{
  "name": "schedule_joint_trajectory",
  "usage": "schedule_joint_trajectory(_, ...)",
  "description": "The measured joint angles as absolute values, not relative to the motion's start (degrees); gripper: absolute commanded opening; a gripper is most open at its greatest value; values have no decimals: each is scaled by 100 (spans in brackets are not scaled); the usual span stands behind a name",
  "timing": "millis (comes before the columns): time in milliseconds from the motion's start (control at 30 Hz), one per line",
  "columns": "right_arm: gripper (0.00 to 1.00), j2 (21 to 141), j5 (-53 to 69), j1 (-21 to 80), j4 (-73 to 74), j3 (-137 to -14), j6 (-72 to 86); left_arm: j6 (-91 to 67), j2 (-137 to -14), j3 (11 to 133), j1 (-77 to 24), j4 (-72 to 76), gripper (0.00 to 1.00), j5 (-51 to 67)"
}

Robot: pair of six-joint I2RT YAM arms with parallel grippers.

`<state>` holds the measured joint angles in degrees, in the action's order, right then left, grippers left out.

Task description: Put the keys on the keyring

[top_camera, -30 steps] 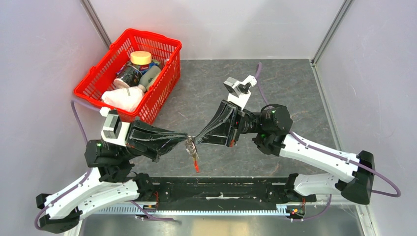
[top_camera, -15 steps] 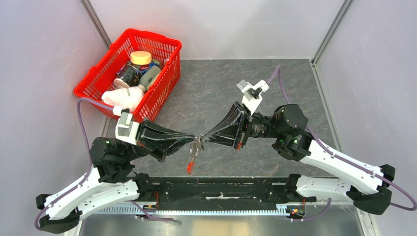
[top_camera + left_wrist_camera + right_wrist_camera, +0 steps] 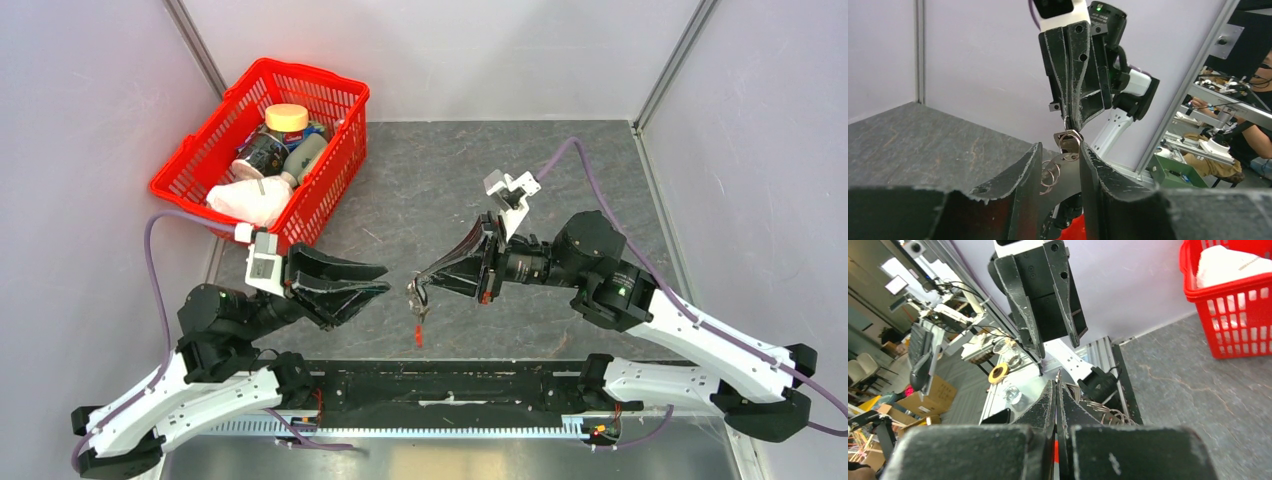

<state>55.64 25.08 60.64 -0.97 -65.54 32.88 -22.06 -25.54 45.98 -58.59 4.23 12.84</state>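
Note:
My right gripper (image 3: 417, 286) is shut on the keyring (image 3: 415, 297) above the table, with small silvery keys bunched at its tip and the red strap (image 3: 418, 336) hanging below. In the left wrist view the right gripper (image 3: 1068, 121) points down and pinches the bunch; a flat silvery key (image 3: 1068, 157) and thin wire loops (image 3: 1054, 176) hang under it. My left gripper (image 3: 386, 278) is open and empty, a short gap to the left of the bunch. It also shows in the right wrist view (image 3: 1058, 347), its jaws apart.
A red plastic basket (image 3: 190, 165) with jars and a white cloth stands at the back left, also in the right wrist view (image 3: 1233, 315). The dark grey table (image 3: 590, 170) has side walls. A black rail (image 3: 450, 385) runs along the near edge.
My left gripper let go of the bunch and opened. My right gripper carried the keyring slightly right, and the strap now hangs straight down.

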Motion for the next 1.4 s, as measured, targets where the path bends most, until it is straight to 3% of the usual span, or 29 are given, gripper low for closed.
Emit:
schedule_joint_trajectory(167, 0, 5566, 2224, 6064, 451, -6619, 2945, -2143, -2519, 4578, -5859, 32, 52, 998)
schedule_joint_trajectory(433, 0, 5760, 1413, 6060, 1310, -6906, 2366, -2108, -2377, 4554, -5859, -685, 57, 429)
schedule_joint_trajectory(867, 0, 6313, 620, 5363, 1518, -6252, 2108, -2086, -2086, 4429, -5859, -1072, 58, 139)
schedule_joint_trajectory(1400, 0, 6858, 1109, 4154, 591, -4720, 2954, -2023, -2078, 4320, -5859, -1103, 58, 1)
